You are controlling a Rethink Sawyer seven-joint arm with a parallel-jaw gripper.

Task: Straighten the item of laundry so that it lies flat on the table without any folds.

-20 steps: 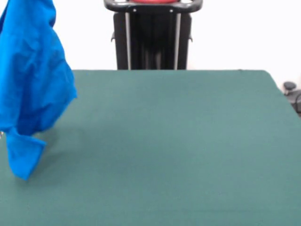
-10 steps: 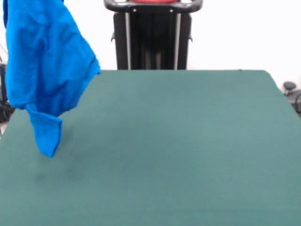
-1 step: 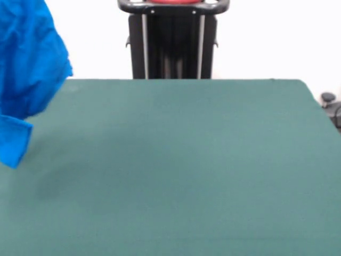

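The item of laundry (image 3: 29, 64), a bright blue crumpled shirt, hangs in the air at the far left of the front view. It reaches up past the top edge and is cut off by the left edge. One sleeve (image 3: 13, 141) dangles lowest, over the left side of the green table (image 3: 186, 170). No print shows on the cloth. Whatever holds the shirt is above the picture, and the gripper does not show.
The black pedestal (image 3: 173, 40) stands behind the table's far edge at the middle. A small dark object (image 3: 327, 98) sits beyond the table's right far corner.
The hanging shirt swung right and upward, then back to the left; it is now further left and partly out of the picture.
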